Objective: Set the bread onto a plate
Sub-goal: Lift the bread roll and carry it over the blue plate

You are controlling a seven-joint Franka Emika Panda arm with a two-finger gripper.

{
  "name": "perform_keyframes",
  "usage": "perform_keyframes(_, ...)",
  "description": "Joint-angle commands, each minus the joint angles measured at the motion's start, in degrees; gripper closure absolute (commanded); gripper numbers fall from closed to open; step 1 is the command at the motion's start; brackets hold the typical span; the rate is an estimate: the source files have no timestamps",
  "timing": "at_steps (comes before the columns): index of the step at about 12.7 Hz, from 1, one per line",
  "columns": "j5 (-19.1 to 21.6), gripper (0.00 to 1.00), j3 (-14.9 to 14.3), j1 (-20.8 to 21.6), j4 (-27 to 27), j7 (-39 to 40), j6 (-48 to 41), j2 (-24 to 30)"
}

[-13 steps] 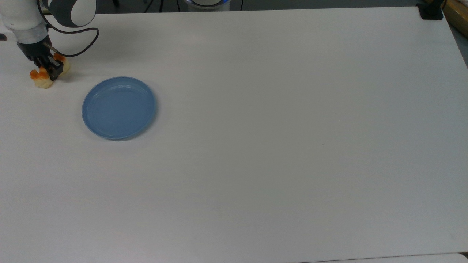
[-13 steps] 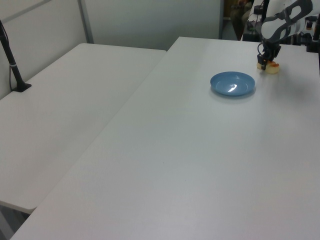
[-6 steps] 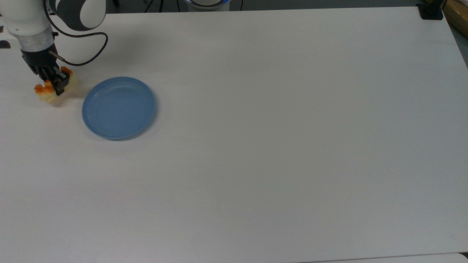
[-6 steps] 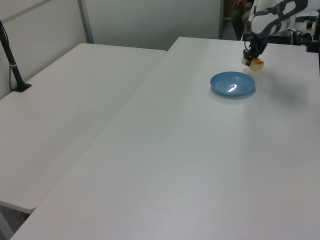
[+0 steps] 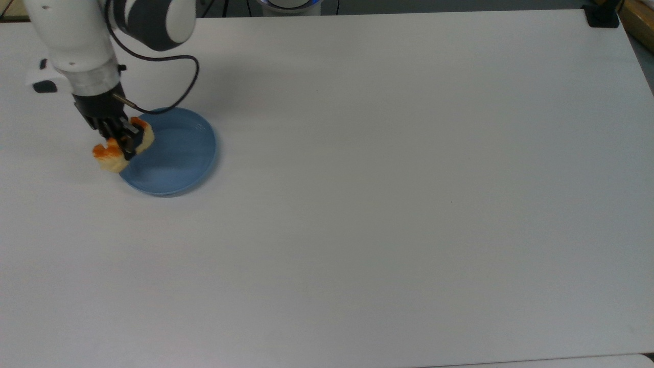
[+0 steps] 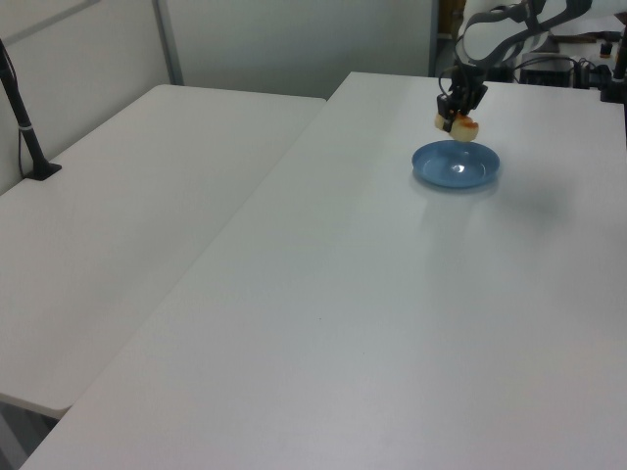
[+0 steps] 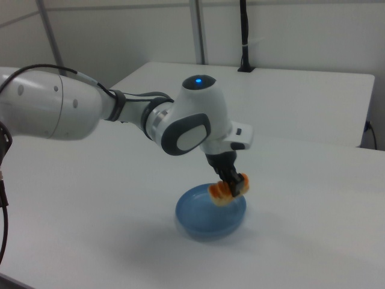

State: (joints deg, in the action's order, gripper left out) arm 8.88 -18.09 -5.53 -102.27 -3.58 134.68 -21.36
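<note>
Tool (image 5: 124, 144) grips bumpy toasted bread (image 5: 110, 158) (pale, oblong) above smooth round plate (image 5: 179, 153).

A black post (image 6: 22, 117) stands on the neighbouring white table (image 6: 118, 225).

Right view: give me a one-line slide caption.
Panda gripper carries the bread in the air above the blue plate on a white table.

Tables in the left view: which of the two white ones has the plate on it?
The table on the left view's right, bearing the blue plate; the gripper holds the bread above it. The other table doesn't.
</note>
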Motion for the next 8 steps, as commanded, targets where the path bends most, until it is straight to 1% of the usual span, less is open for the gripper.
perform_keyframes(1,0.3,0.61,1.2,2.3,-0.7,-2.5,-2.5,1.1)
perform_keyframes(4,-0.4,0.60,1.2,3.6,-2.1,-2.2,-3.9,0.9)
perform_keyframes(5,-0.8,0.56,1.2,3.5,-2.1,-2.3,-3.9,0.6)
perform_keyframes(6,-1.1,0.51,1.2,3.4,-2.1,-2.2,-3.9,0.4)
perform_keyframes(7,-1.4,0.43,1.2,3.4,-2.2,-2.2,-3.9,0.4)
perform_keyframes(8,-2.1,0.29,1.2,3.4,-2.8,-2.5,-3.9,0.4)
